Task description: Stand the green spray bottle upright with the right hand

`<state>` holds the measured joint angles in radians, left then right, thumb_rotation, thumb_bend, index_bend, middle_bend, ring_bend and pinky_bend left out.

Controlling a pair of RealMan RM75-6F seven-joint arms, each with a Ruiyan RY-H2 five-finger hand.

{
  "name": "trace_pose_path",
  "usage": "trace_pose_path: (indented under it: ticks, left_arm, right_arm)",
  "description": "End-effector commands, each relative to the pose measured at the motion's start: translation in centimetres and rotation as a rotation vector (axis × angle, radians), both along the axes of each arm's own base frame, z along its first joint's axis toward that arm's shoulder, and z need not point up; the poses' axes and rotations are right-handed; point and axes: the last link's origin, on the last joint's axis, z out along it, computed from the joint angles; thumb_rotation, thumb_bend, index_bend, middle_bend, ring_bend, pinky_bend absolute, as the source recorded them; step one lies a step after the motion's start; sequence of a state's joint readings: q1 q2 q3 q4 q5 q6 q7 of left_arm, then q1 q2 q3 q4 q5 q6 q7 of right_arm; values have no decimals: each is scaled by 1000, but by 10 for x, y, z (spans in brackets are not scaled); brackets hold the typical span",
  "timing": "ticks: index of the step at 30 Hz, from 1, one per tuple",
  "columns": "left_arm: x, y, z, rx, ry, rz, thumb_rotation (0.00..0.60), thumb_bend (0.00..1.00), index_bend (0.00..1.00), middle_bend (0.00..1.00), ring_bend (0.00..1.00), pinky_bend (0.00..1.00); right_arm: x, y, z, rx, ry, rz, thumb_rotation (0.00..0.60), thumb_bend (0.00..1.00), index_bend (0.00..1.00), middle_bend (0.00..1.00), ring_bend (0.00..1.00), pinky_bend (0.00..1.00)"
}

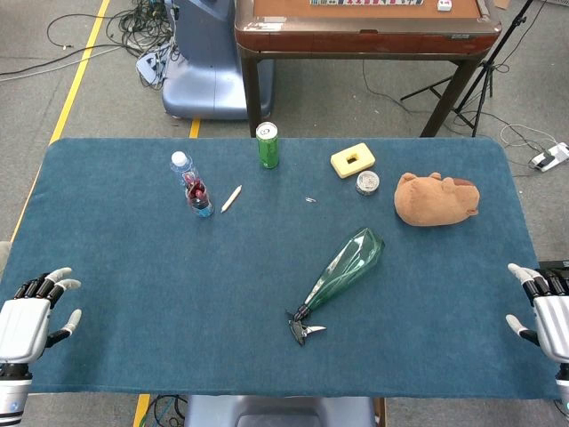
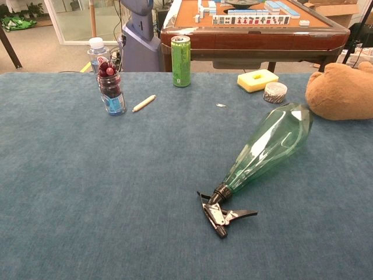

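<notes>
The green spray bottle (image 1: 345, 265) lies on its side on the blue table, right of the middle, its black trigger head (image 1: 300, 327) toward the front edge and its wide base toward the back right. In the chest view the green spray bottle (image 2: 265, 147) shows the same lie, trigger head (image 2: 222, 213) nearest the camera. My right hand (image 1: 544, 307) hovers above the table's front right corner, fingers spread, holding nothing, far right of the bottle. My left hand (image 1: 34, 313) hovers above the front left corner, fingers apart and empty. Neither hand shows in the chest view.
A brown plush toy (image 1: 436, 197) lies behind and right of the bottle. A green can (image 1: 268, 145), a yellow block (image 1: 353, 160), a small round tin (image 1: 367, 183), a clear bottle with red contents (image 1: 193, 185) and a short stick (image 1: 231, 197) stand along the back.
</notes>
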<state>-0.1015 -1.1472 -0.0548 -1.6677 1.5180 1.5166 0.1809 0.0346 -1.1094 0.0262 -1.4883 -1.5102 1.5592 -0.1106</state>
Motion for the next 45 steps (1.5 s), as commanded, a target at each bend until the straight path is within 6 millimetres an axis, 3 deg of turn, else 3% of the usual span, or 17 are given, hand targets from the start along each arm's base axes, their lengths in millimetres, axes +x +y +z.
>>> trace_pose_path:
  ticks: [1, 13, 23, 34, 41, 45]
  left_arm:
    - [0, 0, 0, -3, 0, 2, 600, 333, 352, 230, 214, 241]
    - [-2, -2, 0, 0, -10, 0, 600, 333, 352, 230, 214, 239]
    - [-3, -4, 1, 5, -21, -9, 600, 333, 352, 230, 214, 239]
    - [-13, -13, 6, 27, -33, 24, 600, 333, 352, 230, 214, 238]
    - [-17, -15, 9, 36, -38, 35, 600, 333, 353, 231, 214, 238]
    - [-19, -16, 9, 36, -40, 42, 600, 333, 356, 230, 214, 238]
  right_arm:
    - [0, 0, 0, -1, -3, 1, 600, 121, 217, 292, 215, 217]
    - [17, -19, -19, 82, -20, 90, 600, 121, 217, 278, 209, 217]
    - [85, -79, -67, 358, -1, 321, 600, 121, 217, 218, 148, 217]
    - [165, -136, -130, 593, 155, 530, 600, 121, 217, 209, 120, 205]
    - [194, -149, -162, 686, 250, 610, 600, 104, 217, 209, 117, 197]
    - [200, -148, -177, 726, 306, 638, 600, 101, 217, 209, 116, 196]
